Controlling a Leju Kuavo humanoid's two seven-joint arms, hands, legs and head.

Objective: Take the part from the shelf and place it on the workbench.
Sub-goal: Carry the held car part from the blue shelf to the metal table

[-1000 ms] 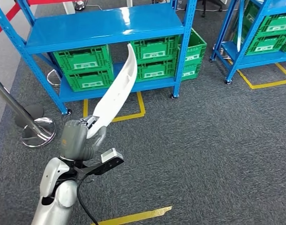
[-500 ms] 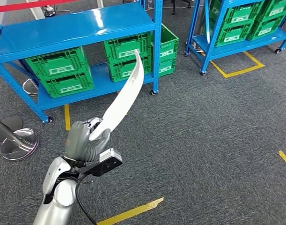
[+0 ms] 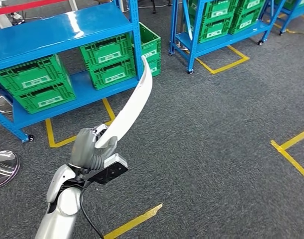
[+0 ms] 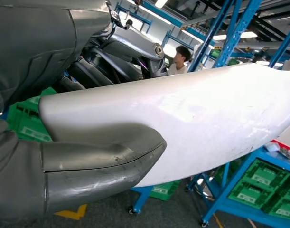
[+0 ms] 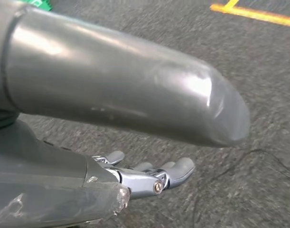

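A long, curved white part rises up and away from my left hand, which grips its lower end in front of me, above grey carpet. In the left wrist view the white part stretches across the picture, with my thick grey thumb pressed along its underside and darker fingers wrapped over its top. My right hand hangs over the carpet with its fingers stretched out and nothing in it.
A blue shelf rack holding green crates stands at the far left, and a second rack stands further right. Yellow lines mark the carpet. A chrome stand base sits at the left edge. A person stands beyond the racks.
The whole scene has slid left in the picture, so the camera has turned right. My left hand still holds the white part in the same pose.
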